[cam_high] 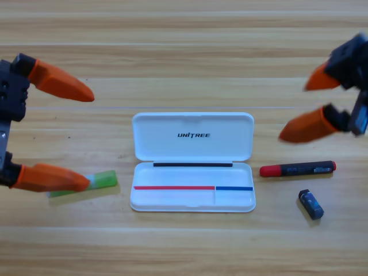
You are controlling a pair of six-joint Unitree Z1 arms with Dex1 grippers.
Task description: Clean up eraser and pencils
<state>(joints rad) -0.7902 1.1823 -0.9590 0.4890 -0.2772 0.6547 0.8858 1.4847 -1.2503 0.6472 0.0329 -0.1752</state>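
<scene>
A white case [192, 161] lies open in the middle of the table. To its right lies the red and black pencil [297, 169], and just below that the small dark blue eraser [311, 204]. Left of the case lies the light green pencil [92, 182], partly under the lower jaw of my left gripper [86, 137], which is open at the left edge. My right gripper [296, 111] is open at the right edge, above the red pencil and apart from it, holding nothing.
Bare wooden table [184, 52] surrounds the case on all sides. The case's raised lid [192, 135] stands behind its tray.
</scene>
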